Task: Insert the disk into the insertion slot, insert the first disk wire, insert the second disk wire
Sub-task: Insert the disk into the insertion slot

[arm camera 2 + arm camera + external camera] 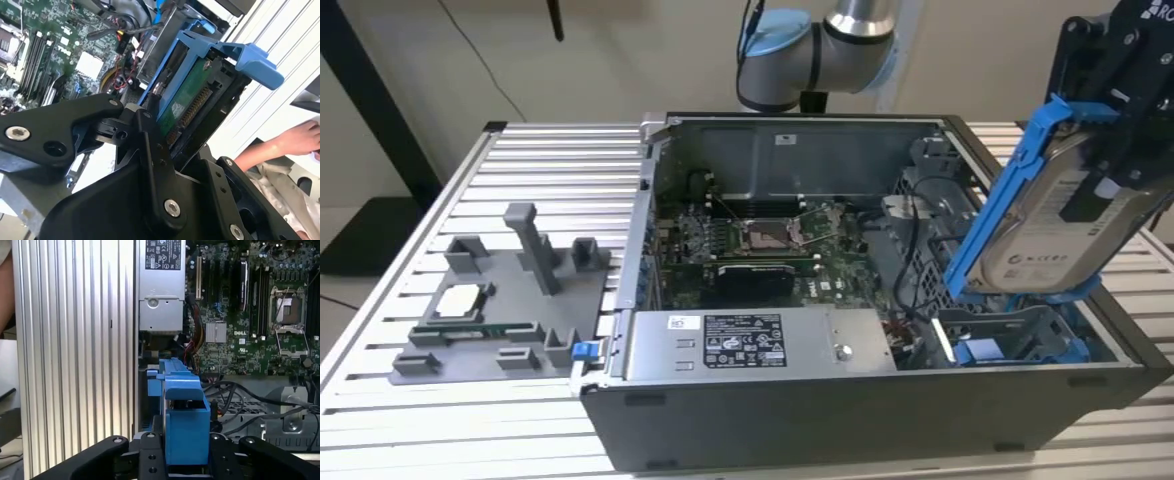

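Below the disk [1051,215], the insertion slot [1014,338] lies open, cables [227,390] alongside.

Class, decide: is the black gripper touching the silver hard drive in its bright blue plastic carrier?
Touching. In the second wrist view the black gripper clamps both faces of the flat disk in its blue carrier.

Cannot see the upper end of the disk [1041,250] in the exterior view, covered there by the gripper [1107,150], itself cut by the top and right edges; cannot follow the arm [827,50] past the top edge; cannot see the back of the insertion slot [1007,330], masked by the disk's lower end; in the second wrist view, cannot see past the forearm behind a person's hand [295,140], cropped at the picture's edge; in the first wrist view, cannot see the whole power-supply box [160,290], likewise cropped.
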Robot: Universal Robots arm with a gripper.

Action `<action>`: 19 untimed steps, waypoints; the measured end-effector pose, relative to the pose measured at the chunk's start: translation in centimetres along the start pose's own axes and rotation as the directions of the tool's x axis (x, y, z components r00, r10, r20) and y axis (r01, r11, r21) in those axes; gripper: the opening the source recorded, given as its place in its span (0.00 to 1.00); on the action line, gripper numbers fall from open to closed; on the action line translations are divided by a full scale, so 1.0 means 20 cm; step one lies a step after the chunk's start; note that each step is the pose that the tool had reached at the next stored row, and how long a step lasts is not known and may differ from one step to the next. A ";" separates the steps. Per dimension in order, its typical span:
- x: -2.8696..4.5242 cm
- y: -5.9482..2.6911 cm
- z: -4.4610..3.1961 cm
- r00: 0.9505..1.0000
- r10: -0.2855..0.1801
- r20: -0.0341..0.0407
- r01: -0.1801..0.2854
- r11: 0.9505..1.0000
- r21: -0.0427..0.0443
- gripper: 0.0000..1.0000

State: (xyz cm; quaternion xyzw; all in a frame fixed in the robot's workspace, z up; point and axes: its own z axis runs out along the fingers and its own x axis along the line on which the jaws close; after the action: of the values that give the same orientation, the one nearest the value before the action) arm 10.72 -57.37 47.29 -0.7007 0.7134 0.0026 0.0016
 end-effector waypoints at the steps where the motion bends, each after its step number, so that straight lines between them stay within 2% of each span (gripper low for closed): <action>1: 0.000 -0.002 0.001 1.000 0.000 0.000 0.000 1.000 0.000 0.00; 8: -0.001 -0.025 0.007 1.000 0.000 0.000 0.000 1.000 0.000 0.00; 19: 0.000 -0.034 0.048 1.000 0.000 0.004 0.000 1.000 0.000 0.00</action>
State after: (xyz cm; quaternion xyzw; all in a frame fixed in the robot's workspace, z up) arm 11.41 -57.37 46.34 -0.7007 0.7134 0.0039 0.0028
